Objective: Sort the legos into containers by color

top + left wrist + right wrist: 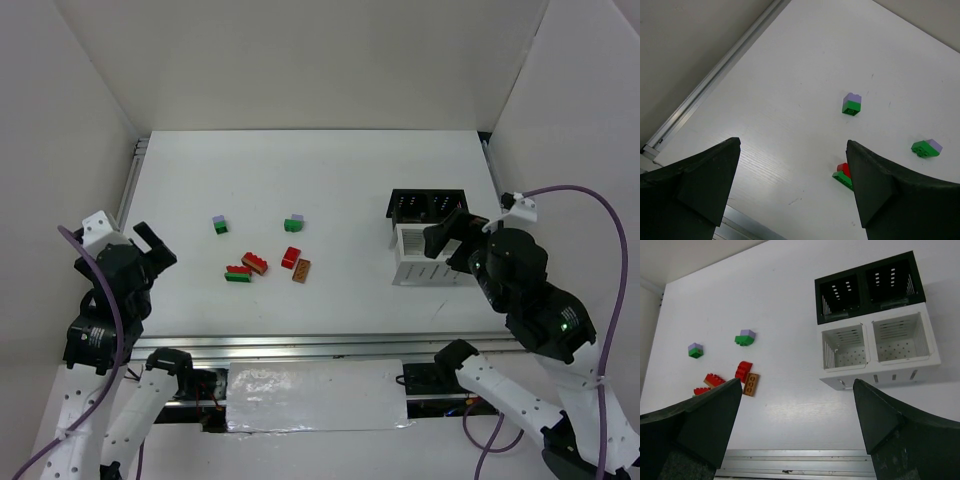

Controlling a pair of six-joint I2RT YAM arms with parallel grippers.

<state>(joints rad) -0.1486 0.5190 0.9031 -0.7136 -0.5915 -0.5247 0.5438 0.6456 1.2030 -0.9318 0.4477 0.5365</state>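
Note:
Six legos lie on the white table left of centre: two lavender-on-green ones point(219, 224) point(293, 222), a red-on-orange-brown one point(254, 263), a red-on-green one point(238, 273), a red one point(291, 257) and an orange-brown one point(301, 270). The black two-cell bin point(425, 197) and the white two-cell bin point(415, 270) stand joined at the right; all cells look empty in the right wrist view point(880, 376). My left gripper point(150, 250) is open and empty, left of the legos. My right gripper point(452, 238) is open and empty, above the bins' right side.
A metal rail point(300, 347) runs along the table's near edge and another point(130, 180) along the left edge. White walls close in the table on three sides. In the left wrist view the red-on-green lego point(842, 172) peeks out beside the right finger point(880, 190).

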